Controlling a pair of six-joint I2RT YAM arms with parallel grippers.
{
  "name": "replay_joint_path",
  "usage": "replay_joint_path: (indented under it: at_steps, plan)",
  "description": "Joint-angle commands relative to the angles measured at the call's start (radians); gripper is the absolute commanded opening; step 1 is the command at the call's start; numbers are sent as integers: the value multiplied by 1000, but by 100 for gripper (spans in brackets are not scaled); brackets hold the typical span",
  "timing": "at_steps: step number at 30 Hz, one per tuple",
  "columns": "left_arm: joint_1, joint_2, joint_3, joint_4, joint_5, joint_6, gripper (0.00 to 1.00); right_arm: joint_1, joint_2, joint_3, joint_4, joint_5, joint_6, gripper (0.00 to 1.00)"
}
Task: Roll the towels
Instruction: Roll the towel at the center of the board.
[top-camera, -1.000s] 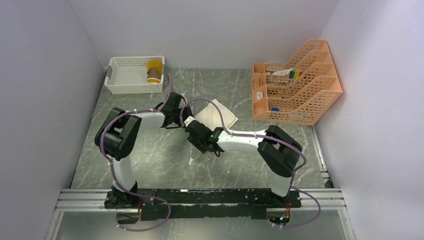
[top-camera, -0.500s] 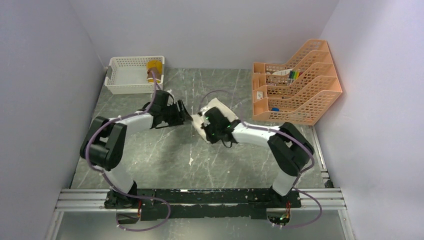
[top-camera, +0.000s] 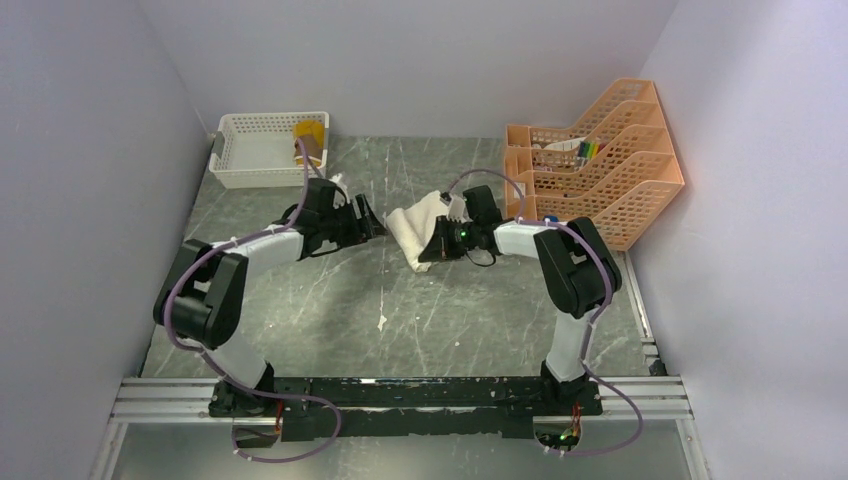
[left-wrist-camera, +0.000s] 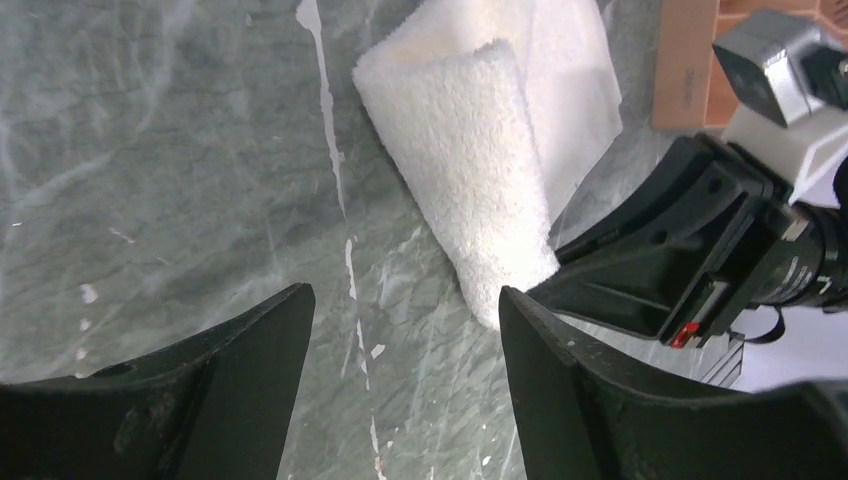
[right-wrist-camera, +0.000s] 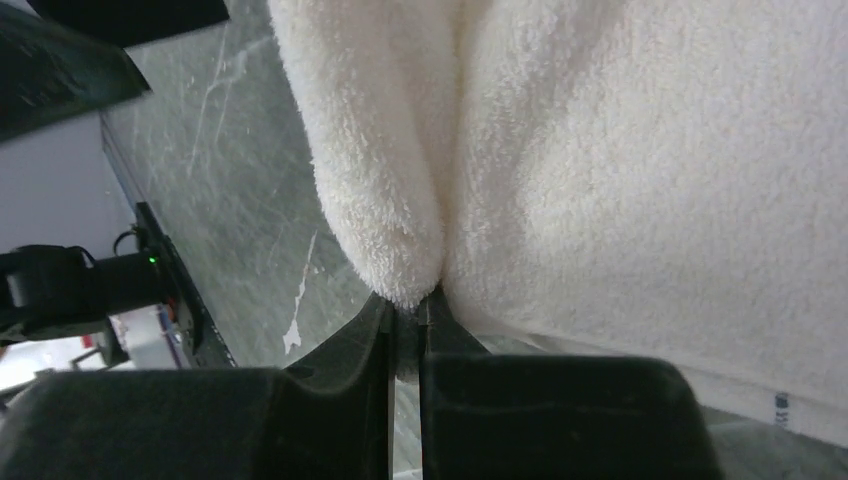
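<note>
Over the last second the two grippers have moved a little apart at mid-table, and the cream towel (top-camera: 413, 224), which lay flat beyond them, is now bunched into a loose fold with its narrow end at the right gripper (top-camera: 428, 254). In the right wrist view that gripper (right-wrist-camera: 405, 312) has its fingers pressed together on the lowest tip of the fold, the rest of the cloth (right-wrist-camera: 650, 180) spreading up and away from the fingertips. The left gripper (top-camera: 372, 222) has let go and drawn back. Its jaws (left-wrist-camera: 405, 300) stand wide with only bare table (left-wrist-camera: 180, 180) between them, and the towel's folded edge (left-wrist-camera: 470, 170) lies just ahead of its right-hand finger, not touching. The yellow towel (top-camera: 311, 130), rolled, sits behind the left gripper in the near corner of the white basket (top-camera: 265, 178). An orange rack (top-camera: 600, 190) stands beyond the right gripper's wrist.
</note>
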Motion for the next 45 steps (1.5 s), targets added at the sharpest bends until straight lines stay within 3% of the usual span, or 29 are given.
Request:
replay_joint_path:
  at_steps: [1,8,18,24,29,36,39,45]
  plan:
    - [-40,69,24,69,38,15,79,-19,44,66,2,-76,44,0]
    - [-66,239,102,213,97,-42,78,-30,69,87,-11,-75,53,0]
    - [-71,293,95,376,91,-88,80,-33,86,82,-9,-82,50,0]
    - [-81,376,149,382,110,-96,78,-34,97,86,-3,-90,53,0]
    - [-96,402,204,269,23,-37,67,-33,91,99,-34,-66,36,0]
    - [-100,410,273,126,-67,25,42,-20,36,137,-157,83,-43,31]
    - [-100,412,298,70,-93,46,8,16,-8,182,-260,241,-118,43]
    - [-100,383,290,-20,-117,71,7,136,-117,202,-347,513,-193,49]
